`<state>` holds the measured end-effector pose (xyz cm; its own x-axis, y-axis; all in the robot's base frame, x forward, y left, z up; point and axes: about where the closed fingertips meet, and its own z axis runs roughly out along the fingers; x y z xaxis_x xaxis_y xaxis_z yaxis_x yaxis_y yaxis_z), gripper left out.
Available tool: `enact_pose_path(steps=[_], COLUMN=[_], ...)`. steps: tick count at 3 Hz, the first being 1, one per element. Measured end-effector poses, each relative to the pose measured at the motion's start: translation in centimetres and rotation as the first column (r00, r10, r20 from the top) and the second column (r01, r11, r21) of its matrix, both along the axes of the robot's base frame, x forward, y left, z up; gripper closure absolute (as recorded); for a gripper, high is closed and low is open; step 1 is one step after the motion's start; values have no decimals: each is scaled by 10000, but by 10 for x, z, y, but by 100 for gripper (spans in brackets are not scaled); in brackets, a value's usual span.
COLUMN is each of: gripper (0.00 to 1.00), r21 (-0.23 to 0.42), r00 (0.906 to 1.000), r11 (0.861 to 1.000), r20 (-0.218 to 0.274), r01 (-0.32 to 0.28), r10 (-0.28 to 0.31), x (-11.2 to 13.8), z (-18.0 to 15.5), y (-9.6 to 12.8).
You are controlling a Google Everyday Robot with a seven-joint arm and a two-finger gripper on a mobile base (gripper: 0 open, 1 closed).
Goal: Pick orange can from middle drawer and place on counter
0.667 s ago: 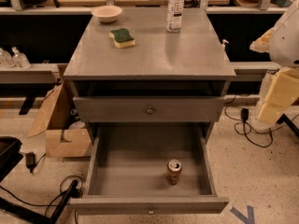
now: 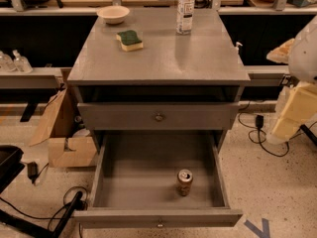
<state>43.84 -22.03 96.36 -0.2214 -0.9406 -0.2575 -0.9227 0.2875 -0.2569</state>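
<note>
Gripper [image 2: 293, 114] first: what I take for it hangs at the far right edge of the scene, a pale cream block under a white arm casing. It sits level with the closed drawer and well apart from the cabinet. From here I cannot tell whether it is clenched or released, and nothing shows in its grasp.

The counter [image 2: 163, 63] is the broad grey top, with its front half bare. Below it the middle drawer [image 2: 138, 177] is pulled fully out, its tall side walls and flat floor open to view. Between the two, the closed drawer front [image 2: 119, 116] with its round knob stands over the open drawer's back part. A cardboard box [image 2: 64, 150] leans on the floor to the left.

On the counter's far side are a clear bottle [image 2: 185, 6], a shallow bowl [image 2: 113, 14] and a green-topped sponge [image 2: 130, 39].

The orange can [image 2: 184, 182] stands upright on the drawer floor, near the front panel and right of centre. It touches neither wall.

As I judge it, the reach has not yet begun. A good approach would swing in over the drawer's front right corner and descend straight down, keeping clear of the closed drawer front. The can should be taken by its sides, below the lid, so it does not tip. The right wall leaves room, though not a great deal.
</note>
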Motion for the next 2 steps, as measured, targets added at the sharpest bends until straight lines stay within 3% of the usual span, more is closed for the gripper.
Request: enact_pose_path(steps=[1,2], gripper=[0,0], r21=[1462,3387], r00=[9998,9996], r11=[9892,9409], r20=[-145,-269], r01=[-137,41], r10=[160,53], x=[-10,-21], z=[-72,-161], y=[-11,-20])
